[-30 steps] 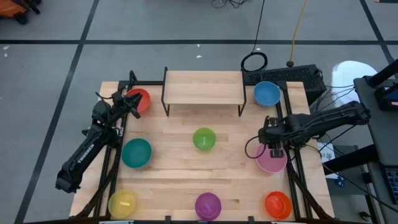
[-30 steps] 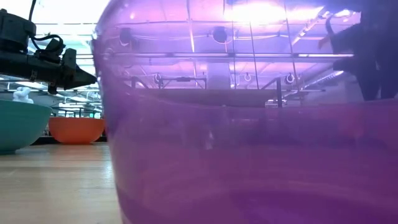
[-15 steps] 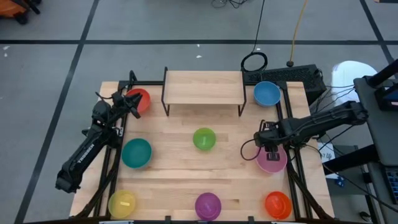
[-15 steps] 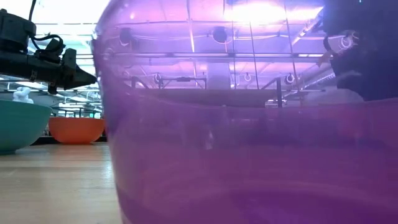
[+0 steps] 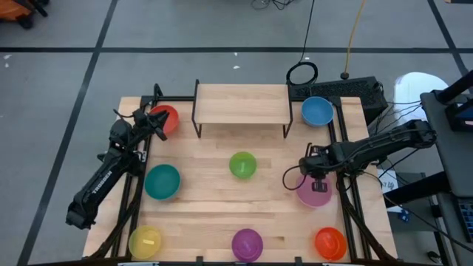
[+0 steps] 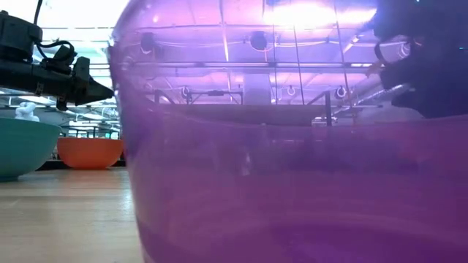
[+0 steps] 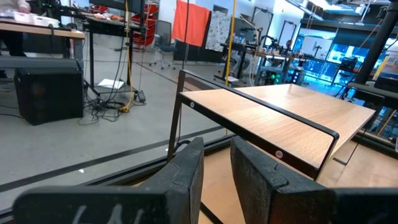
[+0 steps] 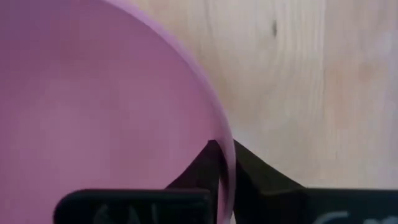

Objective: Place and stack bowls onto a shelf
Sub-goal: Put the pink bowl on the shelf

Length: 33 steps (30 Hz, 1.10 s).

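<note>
Now round pink bowl (image 8: 93,93), rim pinched by right gripper (image 8: 225,163)

The pink bowl (image 5: 315,190) is sitting upright near the desk's right edge, seemingly pinched at its rim. Seven other bowls are lying scattered, and the wooden shelf (image 5: 241,104) is standing bare at the back.

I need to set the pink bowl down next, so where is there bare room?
The shelf top is bare from end to end. The tabletop lies open between the green bowl and purple bowl. It is crowded where the right gripper pinches the pink bowl rim.
</note>
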### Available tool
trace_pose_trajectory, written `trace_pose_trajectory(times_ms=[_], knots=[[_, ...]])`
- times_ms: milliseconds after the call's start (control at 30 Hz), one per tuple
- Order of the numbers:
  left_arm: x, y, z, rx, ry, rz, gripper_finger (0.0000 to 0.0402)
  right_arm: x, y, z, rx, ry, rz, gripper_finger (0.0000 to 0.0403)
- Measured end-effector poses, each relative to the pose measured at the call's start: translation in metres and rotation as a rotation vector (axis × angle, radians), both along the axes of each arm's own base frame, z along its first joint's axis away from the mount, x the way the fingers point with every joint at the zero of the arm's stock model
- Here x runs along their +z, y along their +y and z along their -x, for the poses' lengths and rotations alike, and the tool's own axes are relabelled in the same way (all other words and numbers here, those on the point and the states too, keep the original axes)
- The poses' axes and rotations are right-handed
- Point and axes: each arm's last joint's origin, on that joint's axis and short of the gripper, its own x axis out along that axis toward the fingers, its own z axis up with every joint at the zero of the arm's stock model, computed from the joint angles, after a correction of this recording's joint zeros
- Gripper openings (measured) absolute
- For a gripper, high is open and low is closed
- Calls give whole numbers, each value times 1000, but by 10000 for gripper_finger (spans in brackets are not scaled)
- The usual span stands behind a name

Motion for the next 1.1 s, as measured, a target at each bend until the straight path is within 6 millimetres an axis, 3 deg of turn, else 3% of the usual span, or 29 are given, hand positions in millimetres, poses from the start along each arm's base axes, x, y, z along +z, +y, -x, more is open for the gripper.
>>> trace_pose_trajectory(times_ms=[167,300,867,967,1100], knots=[[0,0,0,0,0,0,86,18,2,-18,-8,-164,31,1],[0,0,0,0,0,0,86,48,-8,-33,-95,-308,210,1],[0,0,0,0,0,0,86,220,-80,-76,-75,-716,602,0],[0,0,0,0,0,0,86,243,-96,-86,-99,-746,659,0],[0,0,0,0,0,0,86,257,-118,-100,-111,-706,710,0]])
